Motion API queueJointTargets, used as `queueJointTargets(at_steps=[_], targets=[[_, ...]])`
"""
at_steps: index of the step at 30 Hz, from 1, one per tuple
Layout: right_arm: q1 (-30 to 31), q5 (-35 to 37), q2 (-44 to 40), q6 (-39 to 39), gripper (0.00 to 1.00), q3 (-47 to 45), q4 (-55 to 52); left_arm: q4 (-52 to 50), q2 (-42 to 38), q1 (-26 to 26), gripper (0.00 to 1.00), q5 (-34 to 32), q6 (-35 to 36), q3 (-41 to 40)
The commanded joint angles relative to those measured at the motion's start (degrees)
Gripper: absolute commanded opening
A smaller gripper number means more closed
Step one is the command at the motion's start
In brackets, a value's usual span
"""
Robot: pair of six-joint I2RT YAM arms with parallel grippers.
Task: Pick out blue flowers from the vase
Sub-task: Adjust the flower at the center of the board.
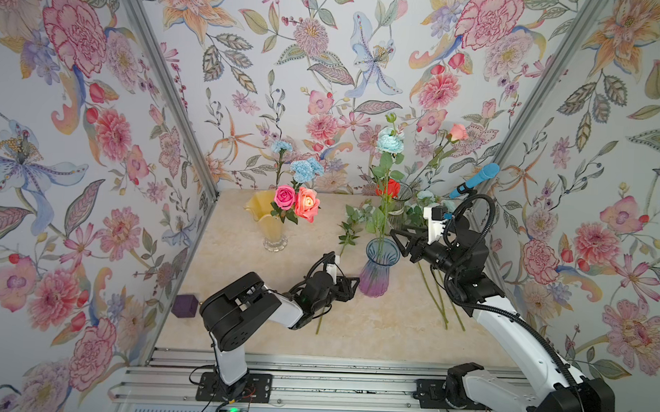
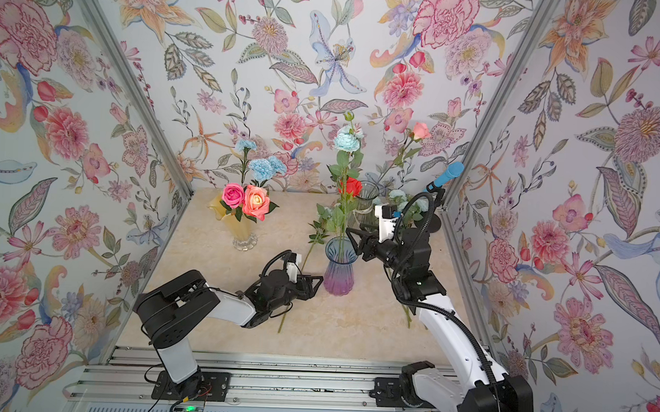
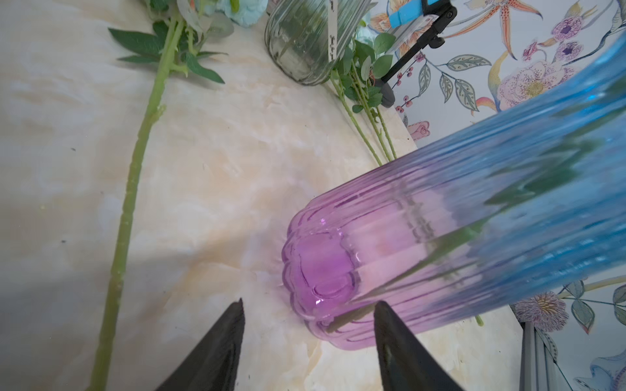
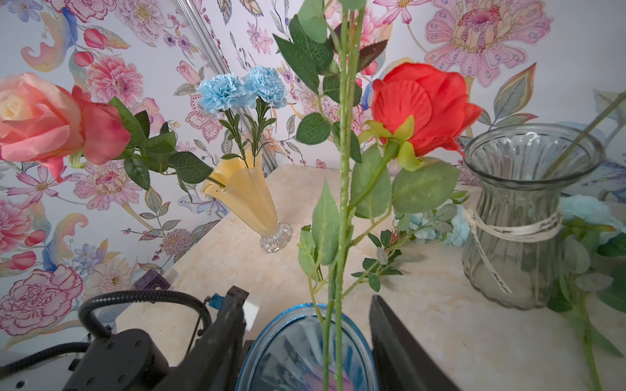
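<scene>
While the cream marbled bench [image 1: 373, 329] carries one leafy spray lying flat [image 1: 348, 230] just left of centre and pale aqua blooms lying flat [image 1: 424, 195] right of centre, one pale aqua ruffled flower on a tall green stem [image 1: 390, 140] stands in the ribbed glass vase shading from blue rim to purple foot [image 1: 379, 269] at mid-frame. It shares the vase with a red rose [image 1: 388, 187]. I judge the step in hand to be drawing that flower out.

The right gripper [image 1: 399, 241] sits at the vase's rim. Its wrist view shows the jaws apart, with two green stems [image 4: 342, 189] rising between them, neither pinched. The left gripper [image 1: 350, 288] lies low by the purple foot, jaws apart and holding nothing.

The next move calls for closing on the aqua flower's stem alone, then lifting straight up while the vase is kept from tipping. Sky-blue frilly carnations [image 1: 306, 169] wait in the yellow fluted vase [image 1: 267, 220] at centre left.

Which of the two stems belongs to the rose is hard to tell at the rim. I cannot tell whether the left jaws touch the glass. The right arm hides most of the flowers lying behind it.
</scene>
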Motion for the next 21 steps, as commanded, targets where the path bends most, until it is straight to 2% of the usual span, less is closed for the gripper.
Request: queueJointTargets(at_steps=[1,9,21], targets=[[0.3,0.2,-1.4,-1.1,0.61,-1.3,0.4,-8.4,-4.9,-0.3,0.66,-10.3,3.8,0.1],[0.4,0.9,-2.1,-1.5,0.62,-2.4,0.6,-8.9,-1.5,0.0,0.69,-12.5,2.2,1.3],[0.4,1.5,-3.3,-1.7,0.62,-3.4,0.7,-3.0,5.7,-0.2,0.71,-3.6,0.2,3.9]])
